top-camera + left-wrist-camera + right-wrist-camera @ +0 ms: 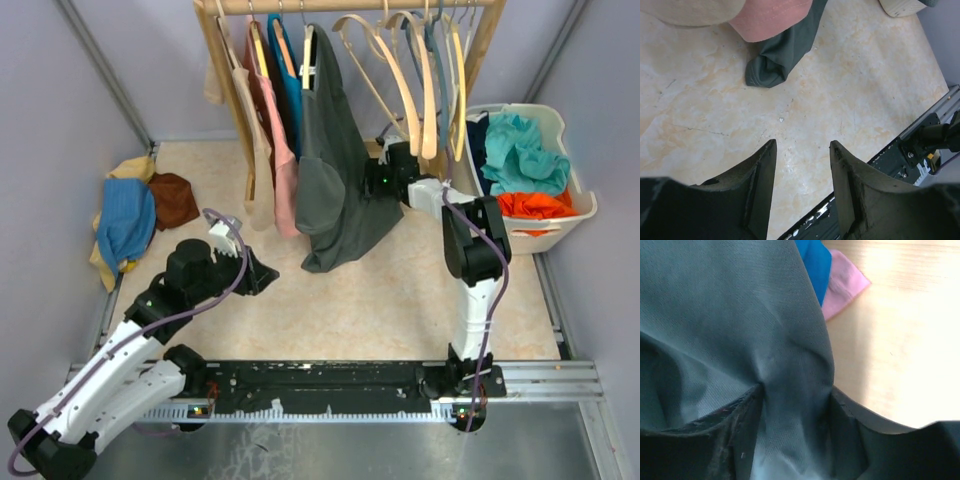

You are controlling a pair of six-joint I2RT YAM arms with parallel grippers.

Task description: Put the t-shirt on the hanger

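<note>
The dark grey t-shirt (335, 180) hangs from the rack on a pale wood hanger (308, 55), and its lower hem (775, 60) rests bunched on the floor. My right gripper (372, 180) is pressed against the shirt's right side. In the right wrist view its jaws (795, 390) stand apart with a fold of the grey cloth (740, 315) lying between them and puckering at the left fingertip. My left gripper (262, 278) sits well above the floor, short of the hem. Its fingers (802, 145) are apart with only floor between them.
Pink (287, 180), beige and blue garments hang left of the shirt. Several bare wood hangers (400, 70) hang to its right. A white basket (580, 200) of clothes stands at the right wall, and a clothes pile (130, 215) lies at the left. The black base rail (330, 375) runs along the near edge.
</note>
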